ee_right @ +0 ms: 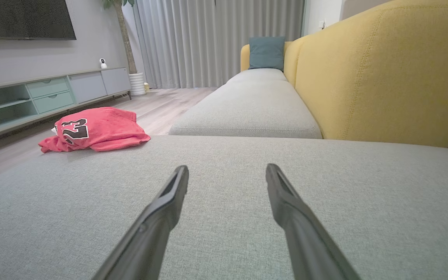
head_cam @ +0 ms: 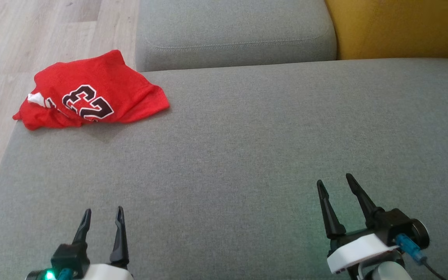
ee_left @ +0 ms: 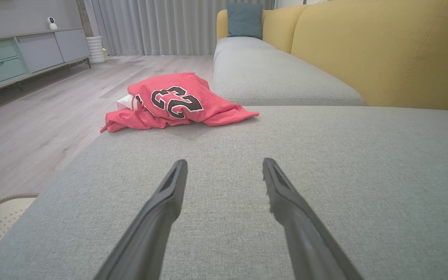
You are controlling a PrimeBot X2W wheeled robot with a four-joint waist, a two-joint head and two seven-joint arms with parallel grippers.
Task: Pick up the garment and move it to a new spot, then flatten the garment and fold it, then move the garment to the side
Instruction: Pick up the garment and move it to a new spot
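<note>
From the head view, the garment [head_cam: 88,97] lies at ten o'clock, on the far left corner of the grey seat [head_cam: 247,155], its outer edge reaching the rim next to the wooden floor [head_cam: 33,35]. The left gripper [head_cam: 104,210] sits at seven o'clock and the right gripper [head_cam: 333,179] at five o'clock. Both have their jaws spread and hold nothing, and both are well apart from the cloth. By my reading nothing of the task is done: the garment is a loose heap, neither flat nor folded, so the pick-up, the move, the flattening, the folding and the setting aside are all left. It is red mesh-like cloth with a black, white-edged "23", and a bit of white shows at its left end. In the left wrist view the garment [ee_left: 173,101] is at eleven o'clock beyond the parted fingers. It is humped in the middle, with one flap trailing right across the seat and a bunched end hanging towards the floor. In the right wrist view the garment [ee_right: 95,130] is at ten o'clock, low and rumpled, with the number on its left face. The jaws there are likewise apart and hold nothing, with the yellow backrest [ee_right: 383,77] at two o'clock.
</note>
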